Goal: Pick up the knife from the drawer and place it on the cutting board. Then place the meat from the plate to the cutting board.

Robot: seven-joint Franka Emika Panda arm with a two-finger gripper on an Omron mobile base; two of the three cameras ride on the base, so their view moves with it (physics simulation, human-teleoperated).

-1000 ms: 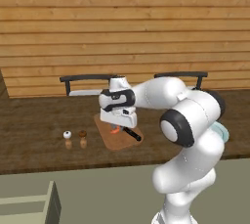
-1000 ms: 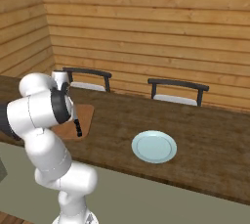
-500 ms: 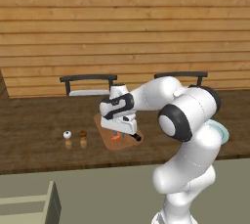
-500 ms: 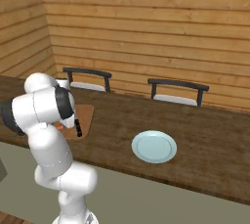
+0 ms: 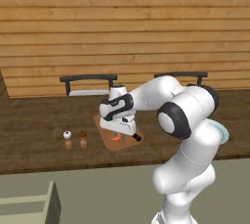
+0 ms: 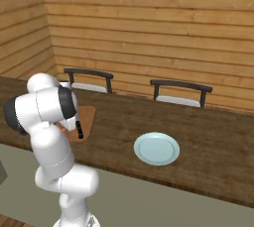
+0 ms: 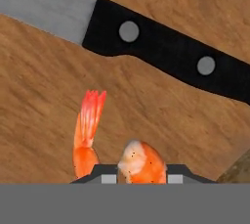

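The meat (image 7: 139, 165), a little orange-red shrimp-looking piece with a fanned tail, is sitting right between my fingertips in the hand view, so my gripper (image 7: 136, 173) is clamped down narrow on it, jaws nearly shut with the chunk pinched between them. The tail end curls up just to one side of my tips, and the pale speckled body pokes out right above them.

Directly under the meat and my jaws is the cutting board (image 7: 44, 115), light-brown wood grain all around. I honestly can't tell whether the meat is touching the board or hanging just above it.

Just beyond my tips, further along the board, lies the knife (image 7: 146, 37). Its black handle with two silver rivets runs across the hand view, and the silver blade goes off toward one corner. It lies flat on the board, near the meat but apart from it.

From the left base view my gripper (image 5: 116, 134) is low over the board (image 5: 105, 132), with a dab of orange showing under it and the dark butt of the knife handle (image 5: 137, 138) sticking out by the board's near corner. Off to one side of the board, on the darker wooden countertop (image 5: 34, 125), stand two small shakers (image 5: 75, 139), well apart from my jaws.

Way off on my other side, in the right base view, the pale blue-green plate (image 6: 157, 148) sits on the counter with nothing on it.
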